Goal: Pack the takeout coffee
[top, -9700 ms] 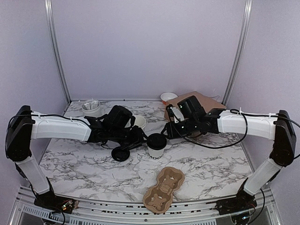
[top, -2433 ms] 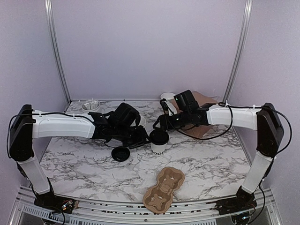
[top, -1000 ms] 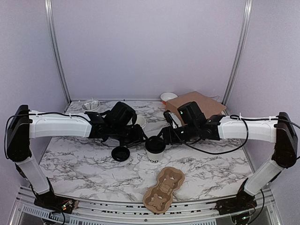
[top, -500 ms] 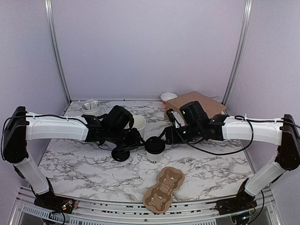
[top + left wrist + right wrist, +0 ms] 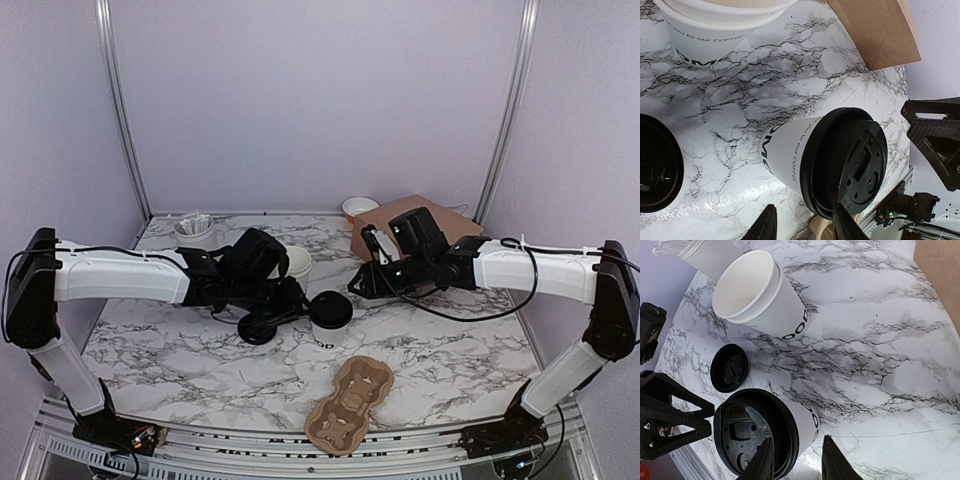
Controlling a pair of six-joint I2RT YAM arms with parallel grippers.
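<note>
White paper coffee cup (image 5: 331, 328), round black plastic lid (image 5: 331, 308) on, is standing between left gripper (image 5: 804, 226) and right gripper (image 5: 797, 460), both gaping empty.

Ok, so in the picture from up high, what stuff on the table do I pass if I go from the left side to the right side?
First the canister of sticks → loose black lid → open white cup → takeout coffee with its lid on → brown paper bag.
</note>
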